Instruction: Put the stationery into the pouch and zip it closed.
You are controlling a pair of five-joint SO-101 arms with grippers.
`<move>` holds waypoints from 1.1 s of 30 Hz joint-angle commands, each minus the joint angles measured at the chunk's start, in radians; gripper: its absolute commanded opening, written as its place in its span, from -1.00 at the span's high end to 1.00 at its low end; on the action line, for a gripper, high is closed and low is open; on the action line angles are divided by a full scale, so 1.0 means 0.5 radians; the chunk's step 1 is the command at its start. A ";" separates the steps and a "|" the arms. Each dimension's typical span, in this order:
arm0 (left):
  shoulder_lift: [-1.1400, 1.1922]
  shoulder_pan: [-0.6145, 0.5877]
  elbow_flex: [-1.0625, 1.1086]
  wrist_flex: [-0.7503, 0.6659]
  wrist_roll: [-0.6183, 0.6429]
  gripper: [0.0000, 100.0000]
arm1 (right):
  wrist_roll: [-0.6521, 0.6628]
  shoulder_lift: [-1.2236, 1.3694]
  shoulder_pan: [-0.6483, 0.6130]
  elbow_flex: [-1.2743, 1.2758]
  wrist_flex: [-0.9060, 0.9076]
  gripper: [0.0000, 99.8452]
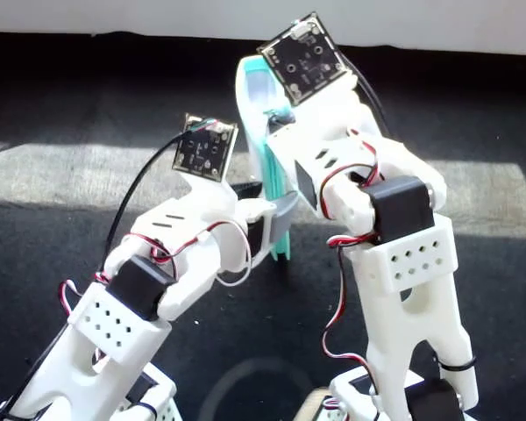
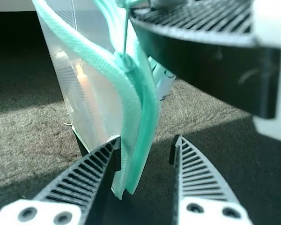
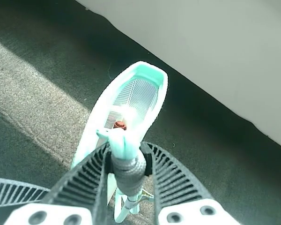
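Nearest, fingers of the left gripper (image 2: pixel 146 144), released, straddle the lower edge of the upright pouch (image 2: pixel 91 93), at twelve o'clock over the carpet (image 2: pixel 28 140). The right gripper (image 3: pixel 126 150) clenches its fingers on the zip pull (image 3: pixel 127 165). The left should likely clamp first, keeping the zip taut.

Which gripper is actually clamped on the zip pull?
The right gripper: its fingers pinch the zip pull at the pouch mouth. The left gripper has its fingers open around the pouch's edge.

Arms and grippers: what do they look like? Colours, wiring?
The left arm and right arm are white printed links with black servos and red, black and white cables; a black camera board tops each wrist. Left gripper and right gripper have black ribbed tapered fingers on white bases.
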 commanded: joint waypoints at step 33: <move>-0.002 -0.453 0.005 -0.473 -0.516 0.61 | 0.015 0.002 -0.014 -0.066 0.002 0.99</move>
